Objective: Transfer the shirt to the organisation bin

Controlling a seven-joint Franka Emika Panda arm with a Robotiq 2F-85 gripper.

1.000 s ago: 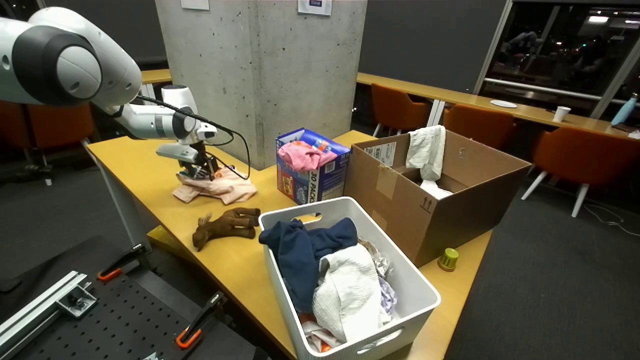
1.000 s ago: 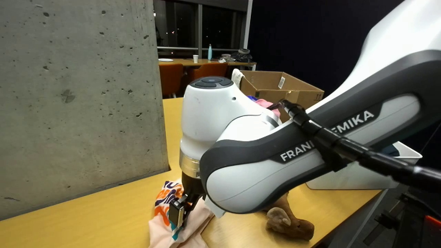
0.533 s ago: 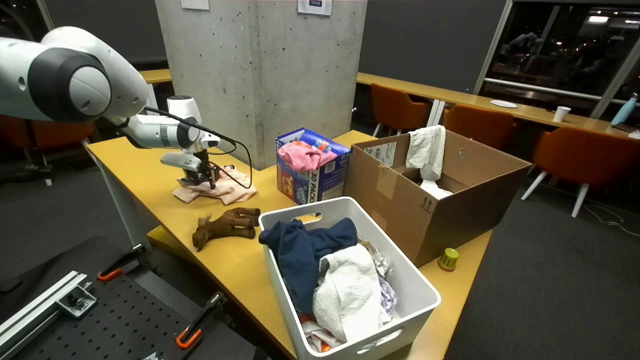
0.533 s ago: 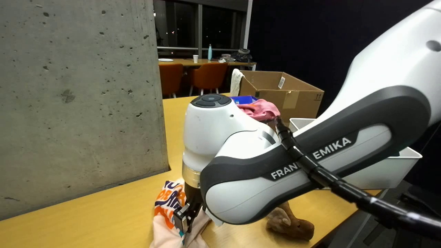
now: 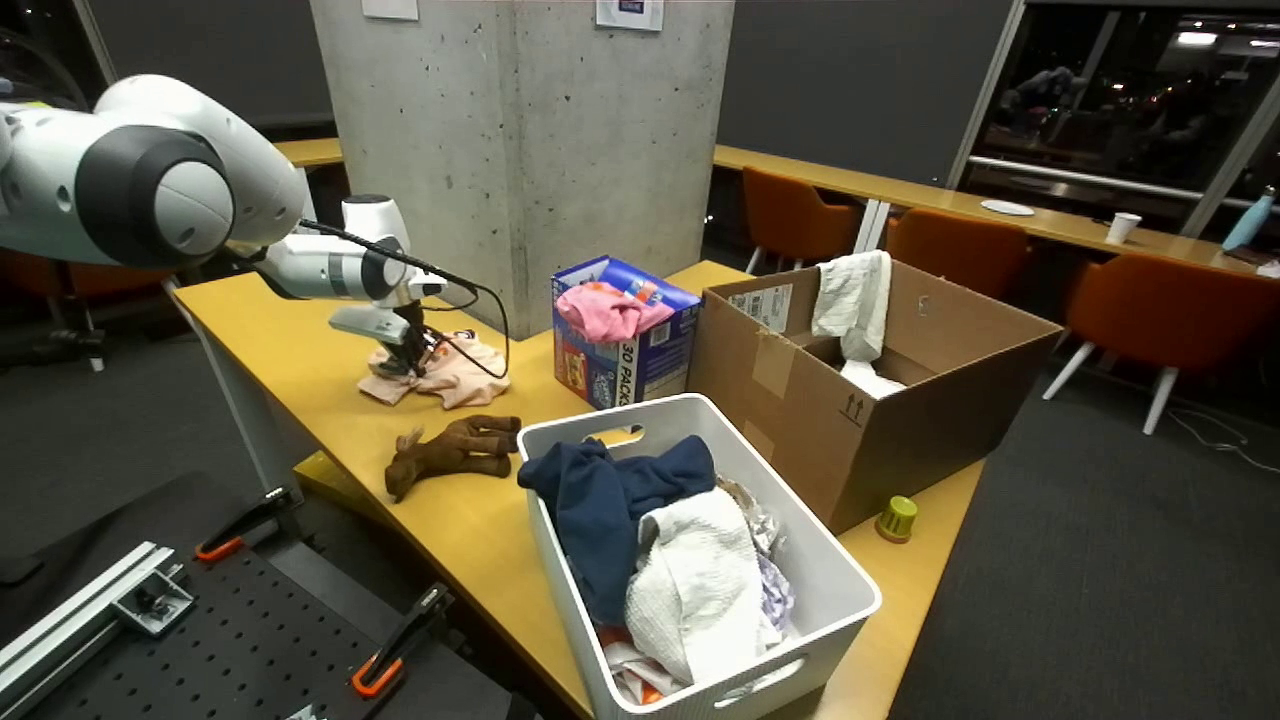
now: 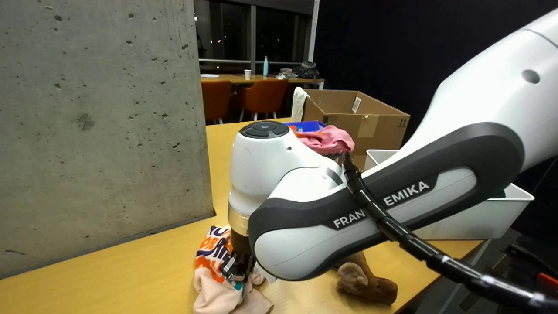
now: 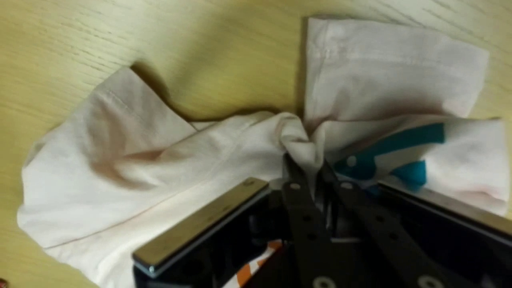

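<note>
Shirt (image 7: 224, 160) bunches tighter than half a second ago on the bench (image 6: 130, 279), one fold clamped between the fingers (image 7: 300, 204), slack spreading to both sides of them, white bin (image 5: 820, 590) well apart beyond the brown toy (image 5: 450, 455), so likely lift first, then carry.

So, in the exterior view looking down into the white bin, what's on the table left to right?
Peach shirt → blue box with pink cloth at its top → cardboard box. Left out, since they overlap these sideways: brown plush toy, white bin, small green object.
</note>
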